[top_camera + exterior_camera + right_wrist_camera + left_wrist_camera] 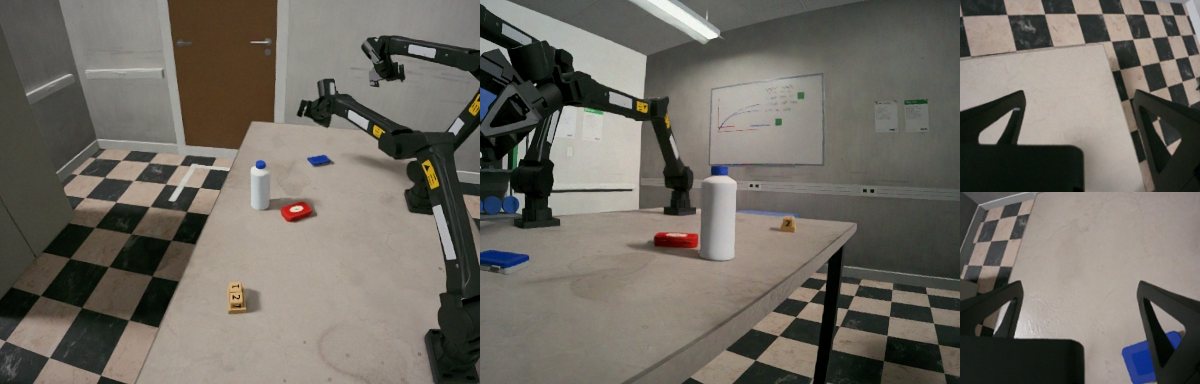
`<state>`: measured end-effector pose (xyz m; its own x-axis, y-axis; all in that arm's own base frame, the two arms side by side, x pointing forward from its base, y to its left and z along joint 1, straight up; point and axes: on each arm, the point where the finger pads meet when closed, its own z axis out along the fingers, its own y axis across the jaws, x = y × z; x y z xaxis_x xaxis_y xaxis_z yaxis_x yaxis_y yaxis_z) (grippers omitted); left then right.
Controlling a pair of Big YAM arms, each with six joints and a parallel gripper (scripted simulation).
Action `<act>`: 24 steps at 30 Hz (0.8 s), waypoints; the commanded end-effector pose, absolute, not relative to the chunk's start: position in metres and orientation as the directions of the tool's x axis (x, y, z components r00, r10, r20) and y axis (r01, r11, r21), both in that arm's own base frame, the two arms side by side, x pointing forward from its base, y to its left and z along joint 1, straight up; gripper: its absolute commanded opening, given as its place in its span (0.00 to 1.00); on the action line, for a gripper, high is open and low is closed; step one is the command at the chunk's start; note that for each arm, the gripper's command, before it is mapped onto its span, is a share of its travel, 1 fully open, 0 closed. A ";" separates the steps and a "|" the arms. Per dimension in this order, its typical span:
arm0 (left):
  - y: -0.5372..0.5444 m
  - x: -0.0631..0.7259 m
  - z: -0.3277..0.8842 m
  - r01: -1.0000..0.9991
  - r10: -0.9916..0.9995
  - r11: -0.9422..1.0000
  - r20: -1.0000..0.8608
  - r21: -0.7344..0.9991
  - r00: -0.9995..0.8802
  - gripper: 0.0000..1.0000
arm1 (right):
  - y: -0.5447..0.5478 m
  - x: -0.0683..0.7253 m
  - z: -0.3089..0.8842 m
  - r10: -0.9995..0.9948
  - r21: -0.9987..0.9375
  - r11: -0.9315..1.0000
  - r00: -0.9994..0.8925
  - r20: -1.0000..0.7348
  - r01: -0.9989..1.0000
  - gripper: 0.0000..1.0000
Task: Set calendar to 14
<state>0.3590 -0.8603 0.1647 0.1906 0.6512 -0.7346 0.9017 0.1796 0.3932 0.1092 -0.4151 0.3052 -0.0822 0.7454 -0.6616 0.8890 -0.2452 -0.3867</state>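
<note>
The small wooden calendar (236, 297) (788, 227) stands near the table's front edge, far from both grippers. Its two cubes, the farther one (235, 286) and the nearer one (236, 296), sit side by side in the tray (237, 311). Their tops show a sideways 1 and a sideways 2 in the top view; another digit shows partly on the nearer cube's end. The month side and front digits are not readable. My left gripper (311, 115) (1080, 286) is open and empty above the table. My right gripper (386, 79) (1079, 95) is open and empty, higher and farther back in the top view.
A white bottle (260, 187) (718, 217) with a blue cap stands beside a red box (296, 211) (676, 240). A blue box (319, 160) (504, 259) (1142, 363) lies toward the table's other end. A table corner (1103, 45) shows in the right wrist view.
</note>
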 end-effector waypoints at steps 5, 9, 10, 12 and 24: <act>-0.861 0.359 0.179 0.899 0.638 0.186 -0.744 0.396 0.196 1.00 | -0.416 0.110 0.310 0.739 -0.380 -0.249 -0.079 -0.669 0.891 1.00; -0.861 0.359 0.179 0.899 0.638 0.186 -0.744 0.396 0.196 1.00 | -0.416 0.110 0.310 0.739 -0.380 -0.249 -0.079 -0.669 0.891 1.00; -0.861 0.359 0.179 0.899 0.638 0.186 -0.744 0.396 0.196 1.00 | -0.416 0.110 0.310 0.739 -0.380 -0.249 -0.079 -0.669 0.891 1.00; -0.861 0.359 0.179 0.899 0.638 0.186 -0.744 0.396 0.196 1.00 | -0.416 0.110 0.310 0.739 -0.380 -0.249 -0.079 -0.669 0.891 1.00; -0.843 0.366 0.190 0.893 0.617 0.239 -0.770 0.381 0.163 1.00 | -0.416 0.110 0.310 0.739 -0.380 -0.249 -0.079 -0.669 0.891 1.00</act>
